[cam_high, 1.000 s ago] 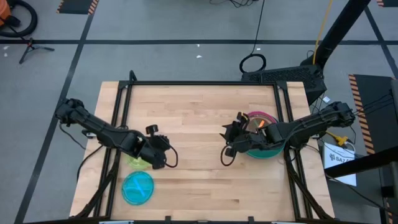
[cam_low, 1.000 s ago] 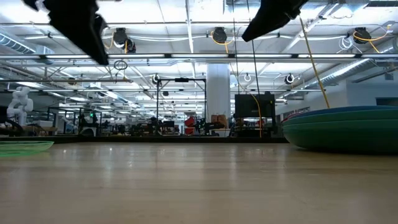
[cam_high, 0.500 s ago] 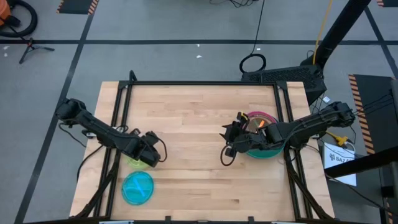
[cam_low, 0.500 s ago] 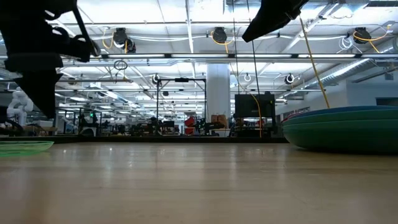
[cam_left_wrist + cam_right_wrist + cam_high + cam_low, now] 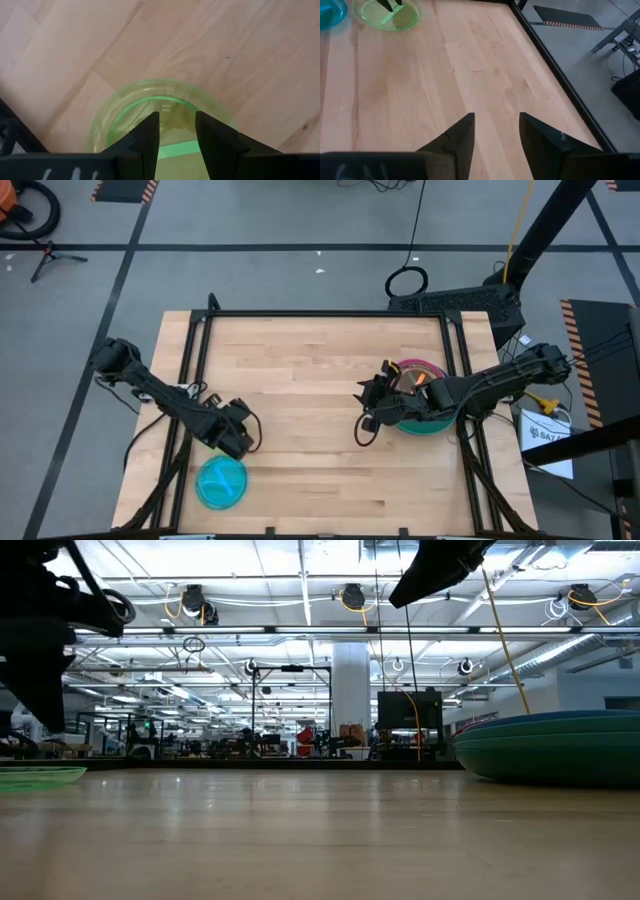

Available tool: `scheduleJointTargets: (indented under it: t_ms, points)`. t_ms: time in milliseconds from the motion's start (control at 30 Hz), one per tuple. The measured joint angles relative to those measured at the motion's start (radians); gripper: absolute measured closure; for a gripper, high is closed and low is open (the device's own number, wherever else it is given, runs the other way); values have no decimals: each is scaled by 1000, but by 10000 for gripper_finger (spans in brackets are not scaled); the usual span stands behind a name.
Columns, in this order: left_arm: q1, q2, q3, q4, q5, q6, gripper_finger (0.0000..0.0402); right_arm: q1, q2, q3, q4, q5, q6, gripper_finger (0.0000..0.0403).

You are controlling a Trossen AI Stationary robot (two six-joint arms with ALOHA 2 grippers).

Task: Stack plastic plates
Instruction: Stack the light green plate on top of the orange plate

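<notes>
The left gripper [image 5: 177, 132] hovers above the small translucent lime round plastic plate [image 5: 125, 115], fingers parted with nothing between them; the plate's centre lies under the gap. One glossy cyan round plate [image 5: 221, 481] lies just at its 6 o'clock on the pale wooden table [image 5: 320, 370]. The right gripper [image 5: 496, 131], jaws apart and empty, waits beside the teal-bottomed plate stack [image 5: 425, 423], at its 9 o'clock.

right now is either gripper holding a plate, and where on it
Nothing is held. The left gripper hangs open-jawed above the small round lime plastic plate; the right gripper is open over bare wooden table.
</notes>
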Motion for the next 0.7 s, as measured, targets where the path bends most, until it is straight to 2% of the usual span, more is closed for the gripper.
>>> scheduleJointTargets:
  t_ms: [700]
  points:
    - [-22,205,0,-1,60,-11,268,0,0,0,-1,-1,11,255]
